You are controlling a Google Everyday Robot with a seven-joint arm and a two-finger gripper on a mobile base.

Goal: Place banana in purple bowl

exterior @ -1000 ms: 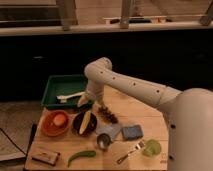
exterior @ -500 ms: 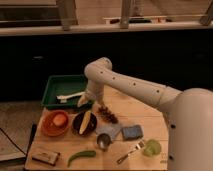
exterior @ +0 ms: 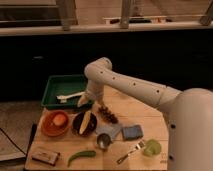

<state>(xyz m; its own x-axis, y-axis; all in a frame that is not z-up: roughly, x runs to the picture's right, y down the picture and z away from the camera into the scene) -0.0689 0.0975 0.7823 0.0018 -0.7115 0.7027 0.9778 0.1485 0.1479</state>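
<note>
The pale yellow banana (exterior: 86, 121) lies inside the dark purple bowl (exterior: 76, 129), slanting from the front up towards the far rim. The bowl stands on the wooden table just right of the orange bowl (exterior: 48, 129). My gripper (exterior: 84, 102) hangs at the end of the white arm, just above the bowl's far rim and the banana's upper end, at the front edge of the green tray. It does not touch the banana.
A green tray (exterior: 60, 84) with a white utensil (exterior: 70, 96) sits behind. The orange bowl holds an orange fruit (exterior: 60, 119). A dark cluster (exterior: 107, 114), blue sponge (exterior: 132, 132), metal cup (exterior: 103, 140), fork (exterior: 130, 151), green round object (exterior: 152, 147), green vegetable (exterior: 81, 156) and small box (exterior: 44, 156) lie around.
</note>
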